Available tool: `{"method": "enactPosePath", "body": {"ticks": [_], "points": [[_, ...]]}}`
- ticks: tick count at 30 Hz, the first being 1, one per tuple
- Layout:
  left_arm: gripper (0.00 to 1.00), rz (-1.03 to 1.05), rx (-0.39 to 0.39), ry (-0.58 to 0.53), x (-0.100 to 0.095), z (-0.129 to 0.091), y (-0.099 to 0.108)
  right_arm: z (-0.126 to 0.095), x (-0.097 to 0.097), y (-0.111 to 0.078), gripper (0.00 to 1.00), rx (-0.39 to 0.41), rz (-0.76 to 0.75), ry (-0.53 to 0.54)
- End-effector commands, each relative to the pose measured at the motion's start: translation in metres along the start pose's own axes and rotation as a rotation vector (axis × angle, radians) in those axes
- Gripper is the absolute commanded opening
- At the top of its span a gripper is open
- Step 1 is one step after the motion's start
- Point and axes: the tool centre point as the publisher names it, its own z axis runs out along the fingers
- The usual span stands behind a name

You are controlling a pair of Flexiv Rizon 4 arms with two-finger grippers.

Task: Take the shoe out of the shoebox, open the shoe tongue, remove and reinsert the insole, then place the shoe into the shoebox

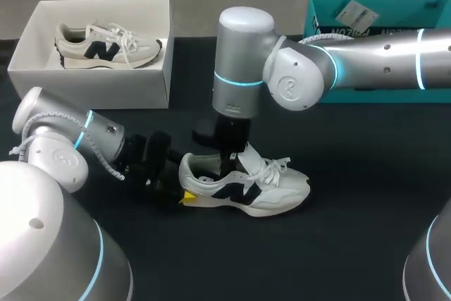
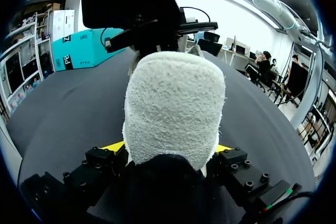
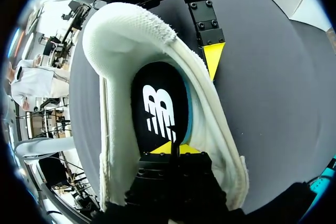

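L gripper [image 2: 168, 148] clamps shoe [image 1: 275, 188] heel on surface [image 1: 366, 174]. R gripper [image 3: 171, 149] inside shoe at insole [image 3: 159, 108], grip can't tell. Best: pinch insole heel edge, lift slow, L pinning shoe.

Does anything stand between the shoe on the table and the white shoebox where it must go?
Nothing lies on the table between the shoe and the shoebox. But a second shoe already lies inside it, covering much of its floor.

shoe [image 1: 246, 188] on table [image 1: 352, 244], shoebox [image 1: 91, 89] behind — left
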Motion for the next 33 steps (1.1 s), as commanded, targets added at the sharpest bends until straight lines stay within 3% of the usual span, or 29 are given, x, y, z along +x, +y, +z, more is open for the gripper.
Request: {"method": "enactPosePath", "body": {"ticks": [1,7,11,33], "points": [[0.00,-0.001,-0.001,-0.001,-0.001,0.001,0.000,0.029,0.008,-0.008,0.00,-0.030,0.014,-0.022],[0.00,-0.001,-0.001,-0.001,-0.001,0.001,0.000,-0.003,0.016,-0.011,0.00,-0.057,0.029,-0.047],[0.00,-0.001,-0.001,-0.001,-0.001,0.001,0.000,-0.014,0.018,-0.011,0.00,-0.069,0.022,-0.050],[0.00,-0.001,-0.001,-0.001,-0.001,0.001,0.000,-0.051,0.017,-0.031,0.00,-0.105,0.036,-0.166]]}}
